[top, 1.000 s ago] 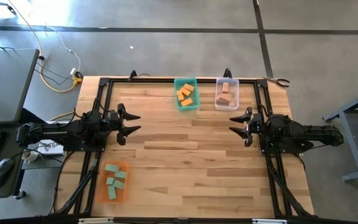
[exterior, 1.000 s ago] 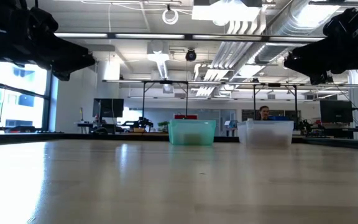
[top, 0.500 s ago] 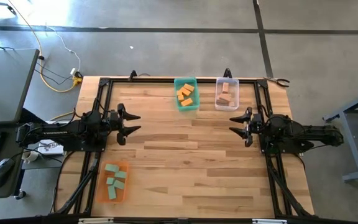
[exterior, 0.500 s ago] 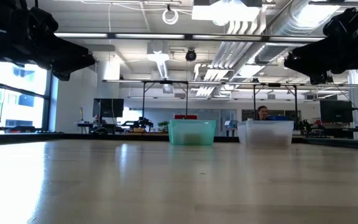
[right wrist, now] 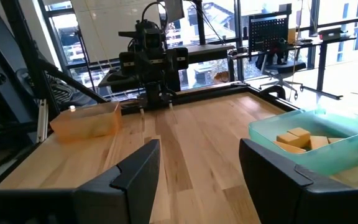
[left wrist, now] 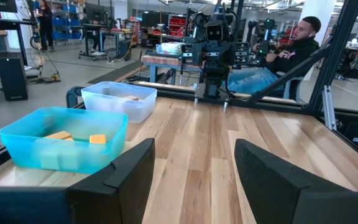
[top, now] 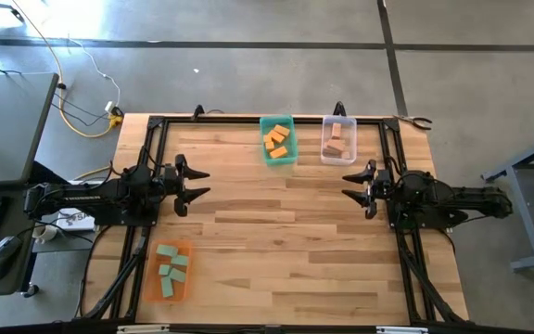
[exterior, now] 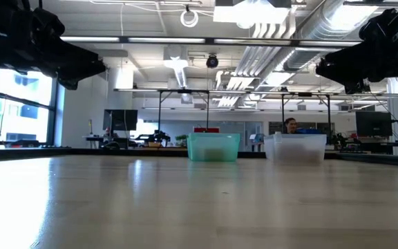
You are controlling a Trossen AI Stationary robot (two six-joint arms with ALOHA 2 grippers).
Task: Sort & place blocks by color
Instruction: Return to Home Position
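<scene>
All the blocks I see lie in bins. Orange blocks (top: 277, 140) lie on the floor of a teal bin (top: 290, 158) at the far edge. Tan blocks (top: 337, 137) lie in a clear bin (top: 338, 160) beside it. Teal-green blocks (top: 170, 269) lie in an orange bin (top: 147, 278) near the front left. My left gripper (top: 204, 183) hovers open at the table's left side, pointing level toward the middle. My right gripper (top: 346, 185) hovers open at the right side, facing it. Neither has anything between its fingers.
A black frame (top: 248, 120) runs along the table's edges. Bare wood (top: 276, 241) stretches between the two arms and toward the near edge. A person (left wrist: 291, 53) sits beyond the table's right side, behind my right arm.
</scene>
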